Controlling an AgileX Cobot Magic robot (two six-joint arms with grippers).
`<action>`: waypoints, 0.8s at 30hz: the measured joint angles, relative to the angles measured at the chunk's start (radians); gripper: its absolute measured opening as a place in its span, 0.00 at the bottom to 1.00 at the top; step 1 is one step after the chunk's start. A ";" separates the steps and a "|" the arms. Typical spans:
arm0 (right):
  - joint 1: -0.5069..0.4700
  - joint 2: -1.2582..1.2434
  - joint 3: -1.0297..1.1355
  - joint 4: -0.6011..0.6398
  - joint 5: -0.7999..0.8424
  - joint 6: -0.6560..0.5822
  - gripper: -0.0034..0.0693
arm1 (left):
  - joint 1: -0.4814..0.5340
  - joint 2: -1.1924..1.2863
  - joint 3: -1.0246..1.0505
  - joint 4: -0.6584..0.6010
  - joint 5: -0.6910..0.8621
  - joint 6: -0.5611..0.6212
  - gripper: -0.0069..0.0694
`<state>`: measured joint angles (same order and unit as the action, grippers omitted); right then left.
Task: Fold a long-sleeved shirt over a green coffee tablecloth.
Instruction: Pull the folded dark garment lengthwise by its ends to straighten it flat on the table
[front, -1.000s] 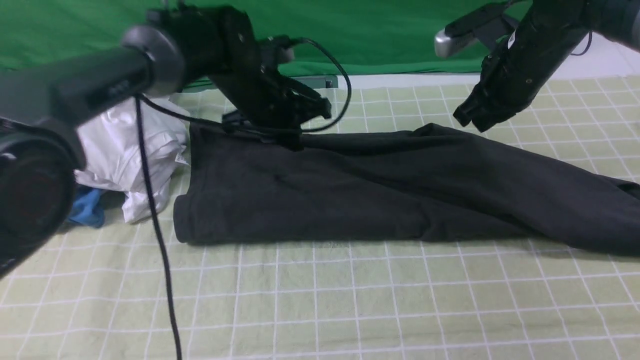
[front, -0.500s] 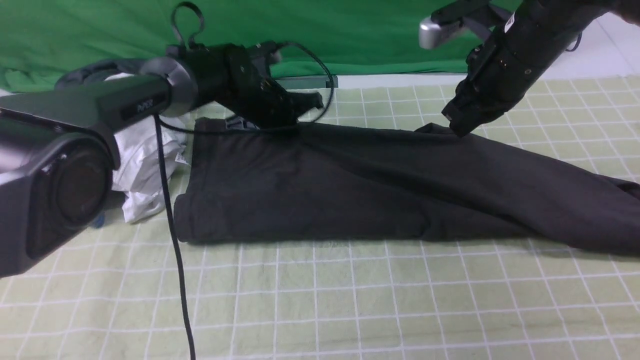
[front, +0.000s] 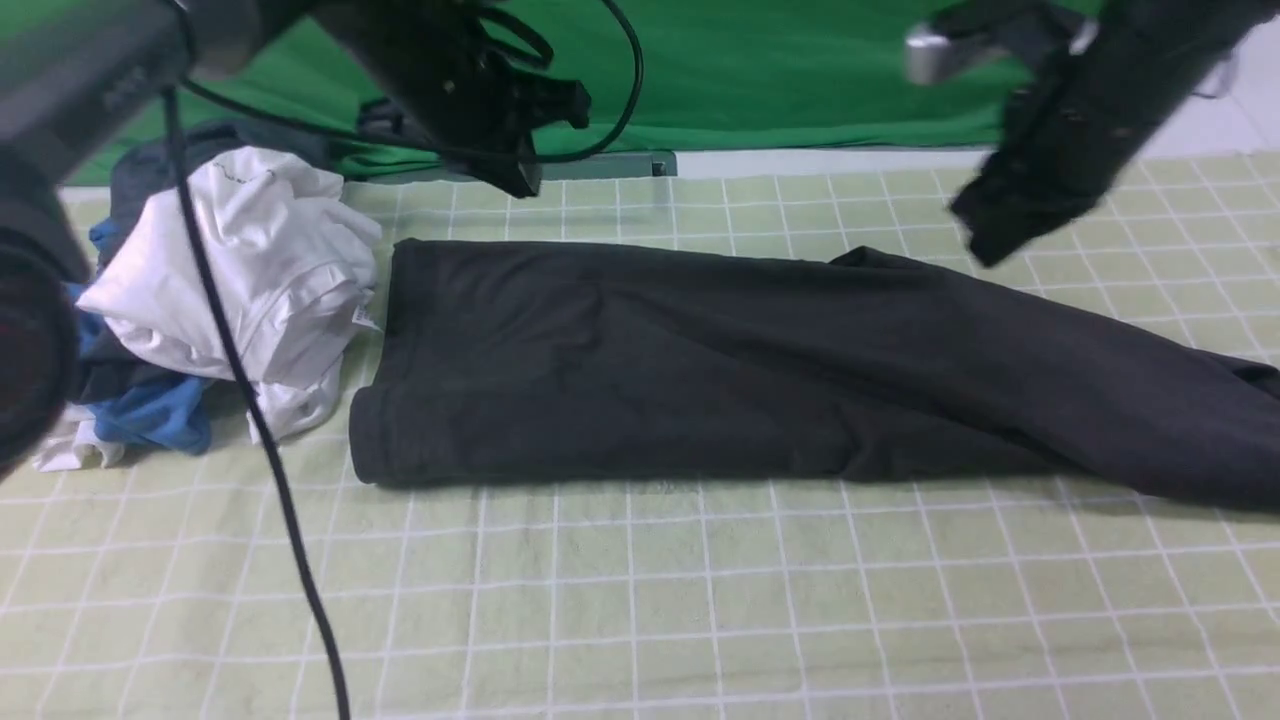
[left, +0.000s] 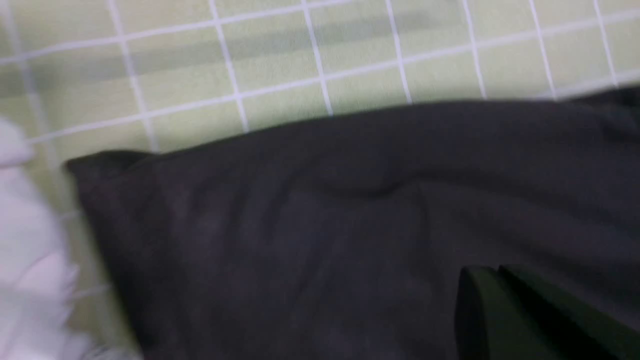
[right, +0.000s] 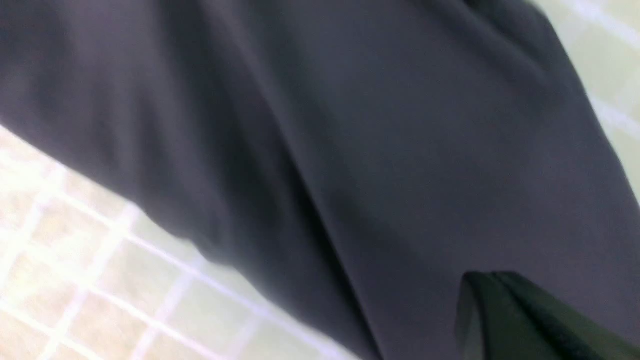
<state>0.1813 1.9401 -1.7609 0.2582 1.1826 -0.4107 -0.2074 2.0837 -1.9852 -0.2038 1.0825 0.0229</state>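
The long-sleeved shirt (front: 700, 370) is black and lies in a long folded band across the green coffee tablecloth (front: 640, 600), its right end running off the picture. My left gripper (front: 525, 182) hangs shut above the cloth just beyond the shirt's far left corner, holding nothing. My right gripper (front: 985, 248) hovers shut over the shirt's far edge at the right, also empty. In the left wrist view the closed gripper (left: 492, 272) sits over the shirt (left: 325, 225). The right wrist view shows the closed gripper (right: 487, 277) above the shirt (right: 375, 125).
A crumpled white garment (front: 250, 270) and a blue garment (front: 150, 420) are piled left of the shirt. A plain green backdrop (front: 760, 70) hangs behind the table. The left arm's black cable (front: 260, 450) dangles across the front left.
My left gripper has risen off the shirt's far edge and moved up and left. The right gripper dipped to the shirt, then lifted away to the right. The shirt's far edge lies flatter.
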 joint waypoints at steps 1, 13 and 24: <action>-0.033 -0.007 0.006 -0.002 0.009 0.011 0.05 | -0.006 -0.018 0.019 0.010 0.001 0.003 0.11; -0.351 -0.070 0.233 -0.020 -0.106 0.058 0.18 | -0.065 -0.288 0.691 0.040 -0.290 0.010 0.11; -0.376 0.095 0.236 -0.024 -0.209 0.062 0.54 | -0.063 -0.195 0.803 0.059 -0.400 0.010 0.11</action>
<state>-0.1947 2.0348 -1.5249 0.2339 0.9741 -0.3485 -0.2702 1.8884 -1.1825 -0.1448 0.6828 0.0328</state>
